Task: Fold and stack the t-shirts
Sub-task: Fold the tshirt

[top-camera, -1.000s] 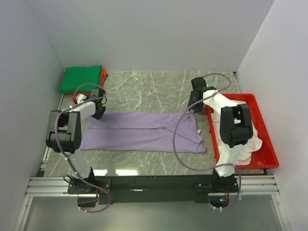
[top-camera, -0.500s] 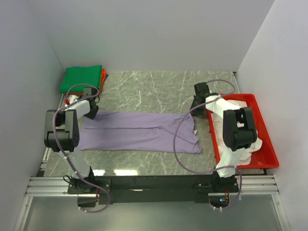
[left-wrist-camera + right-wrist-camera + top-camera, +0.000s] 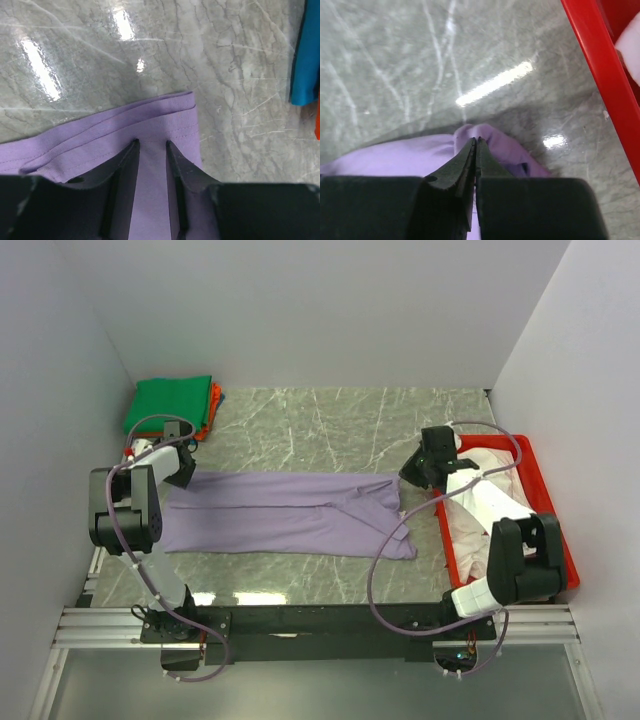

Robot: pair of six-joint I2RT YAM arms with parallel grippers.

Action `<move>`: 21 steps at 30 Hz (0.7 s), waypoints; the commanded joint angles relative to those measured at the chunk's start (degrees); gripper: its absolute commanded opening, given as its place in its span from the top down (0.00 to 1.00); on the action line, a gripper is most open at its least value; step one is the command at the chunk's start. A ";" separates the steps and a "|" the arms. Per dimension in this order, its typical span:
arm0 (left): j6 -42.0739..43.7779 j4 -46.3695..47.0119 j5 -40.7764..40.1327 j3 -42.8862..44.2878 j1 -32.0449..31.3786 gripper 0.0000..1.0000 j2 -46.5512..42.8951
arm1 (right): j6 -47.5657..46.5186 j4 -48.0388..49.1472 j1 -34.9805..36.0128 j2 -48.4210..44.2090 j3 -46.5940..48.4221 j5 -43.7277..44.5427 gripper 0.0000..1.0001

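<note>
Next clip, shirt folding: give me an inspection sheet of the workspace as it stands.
Surface: grey marble table, glossy, with light glare.
Job's things: lavender shirt spread flat lengthwise; folded stack in the far left corner, green on top; pale shirts heaped in the red tray.
Clutter: nothing seen.
Grippers: left gripper has the lavender shirt's left edge between its fingers, seemingly gripped; right gripper shut and empty above its right end.
Cables: right arm's cable loops across the shirt's near right corner.
Surroundings: plain white walls; metal rail along the near edge.
</note>
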 commanded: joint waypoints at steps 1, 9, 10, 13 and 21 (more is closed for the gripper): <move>1.30 -5.03 -1.62 -0.34 1.38 0.65 3.00 | 3.09 3.93 -1.02 -4.66 -0.30 2.19 0.94; 1.74 -4.95 -1.18 0.19 1.55 0.65 2.74 | 2.66 3.93 -4.44 -7.04 -3.64 1.57 0.73; 1.74 -4.86 -1.09 0.11 1.47 0.65 2.56 | 2.57 3.75 -4.53 -7.30 -3.99 1.83 0.70; 1.91 -4.60 -0.57 0.19 1.46 0.65 2.13 | 2.92 4.71 -4.53 -8.70 -6.98 1.23 0.67; 2.09 -3.98 0.40 0.19 1.46 0.65 1.51 | 4.06 9.72 -4.45 -3.70 -10.59 -3.08 0.65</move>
